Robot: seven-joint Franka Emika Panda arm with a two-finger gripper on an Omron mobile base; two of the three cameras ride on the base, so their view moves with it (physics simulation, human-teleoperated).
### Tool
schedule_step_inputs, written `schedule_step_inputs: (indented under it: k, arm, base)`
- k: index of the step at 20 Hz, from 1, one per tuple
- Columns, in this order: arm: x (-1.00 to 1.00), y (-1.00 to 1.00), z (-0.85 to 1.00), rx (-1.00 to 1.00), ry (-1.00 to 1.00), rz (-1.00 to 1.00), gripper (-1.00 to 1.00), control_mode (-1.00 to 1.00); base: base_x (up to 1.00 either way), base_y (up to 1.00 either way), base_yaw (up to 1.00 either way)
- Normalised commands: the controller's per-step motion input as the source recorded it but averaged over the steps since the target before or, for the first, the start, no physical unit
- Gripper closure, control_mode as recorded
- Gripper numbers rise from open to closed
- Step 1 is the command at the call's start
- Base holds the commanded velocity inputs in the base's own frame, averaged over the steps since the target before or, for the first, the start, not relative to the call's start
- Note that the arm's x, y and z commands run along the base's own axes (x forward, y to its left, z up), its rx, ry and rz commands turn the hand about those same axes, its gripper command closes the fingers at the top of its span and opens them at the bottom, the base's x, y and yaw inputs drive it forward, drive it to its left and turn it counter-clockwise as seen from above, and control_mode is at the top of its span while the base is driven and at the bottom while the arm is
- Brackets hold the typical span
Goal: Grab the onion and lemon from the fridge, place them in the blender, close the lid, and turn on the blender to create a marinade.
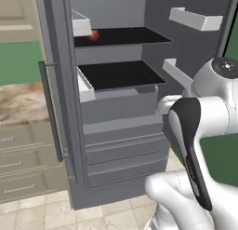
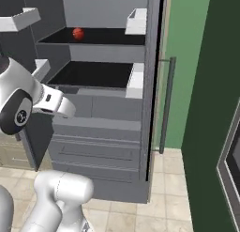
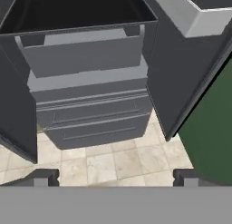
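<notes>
Red-brown and glossy, sitting alone toward the left of the dark upper shelf (image 1: 123, 36): the onion (image 1: 94, 35), inside the open fridge (image 1: 111, 108), near a white door bin (image 1: 81, 25) in the left base view. Seen again from the right base view, nearer the front of that shelf. No lemon to make out on either shelf from here.

Gripper (image 3: 115, 177) empty, finger tips (image 3: 44, 176) spread wide apart at the bottom of the hand view, aimed low at the grey lower drawers (image 3: 93, 121) and the beige floor tiles (image 3: 104, 164). So: well below the onion and well short of it, with the lower dark shelf (image 1: 121, 74) between.

To do the reach well, probably:
- Raise the hand past the lower shelf's front edge before going in; avoid clipping the white bins (image 1: 195, 18) on the right-hand door.
- Level the wrist so the tips point into the upper shelf rather than down.
- Keep the tips wide until they straddle the ball, one each side, then close at its widest part; likely to roll if nudged off-centre.
</notes>
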Motion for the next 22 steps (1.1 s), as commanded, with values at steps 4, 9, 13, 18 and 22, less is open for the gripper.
schedule_step_inputs:
  k: [4,9,13,18,22]
  arm:
    - [0.0,0.0,0.0,0.0,0.0,0.0,-1.0,1.0]
    - [0.0,0.0,0.0,0.0,0.0,0.0,-1.0,1.0]
    - [0.0,0.0,0.0,0.0,0.0,0.0,-1.0,1.0]
    - [0.0,0.0,0.0,0.0,0.0,0.0,-1.0,1.0]
    - [0.0,0.0,0.0,0.0,0.0,0.0,-1.0,1.0]
  base:
    - [0.28,-0.62,0.11]
    - [0.36,-0.02,0.19]
    - [0.48,0.12,0.21]
    - [0.62,0.03,0.16]
    - [0.66,0.15,0.12]
